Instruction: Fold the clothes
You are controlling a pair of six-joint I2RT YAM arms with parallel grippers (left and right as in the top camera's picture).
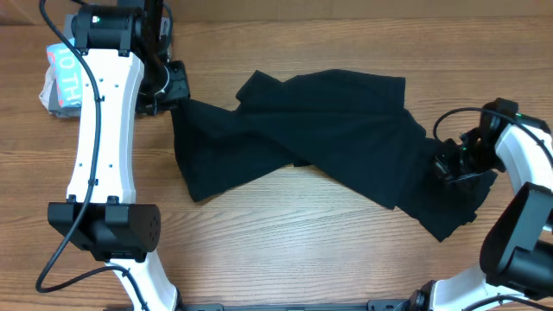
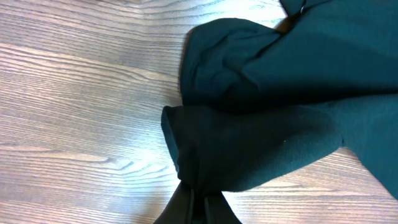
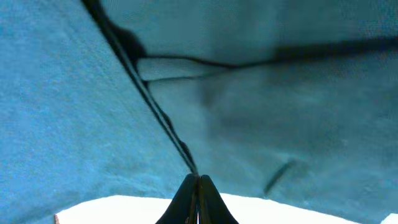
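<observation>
A black T-shirt, the clothes (image 1: 320, 130), lies crumpled and stretched across the wooden table between my two grippers. My left gripper (image 1: 175, 93) holds its upper left corner. In the left wrist view that gripper (image 2: 198, 200) is shut on a bunched fold of the black fabric (image 2: 280, 118), which fans out away from the jaws. At the shirt's right end my right gripper (image 1: 447, 161) sits over the cloth. In the right wrist view the right gripper (image 3: 199, 184) is shut on a fold edge, and the fabric (image 3: 280, 112) fills the frame, looking bluish.
A white container with a light blue, lettered label stands at the far left edge, behind the left arm (image 1: 104, 130). Bare wooden table (image 1: 285, 233) runs along the front. A black cable loops beside the right arm (image 1: 518, 151).
</observation>
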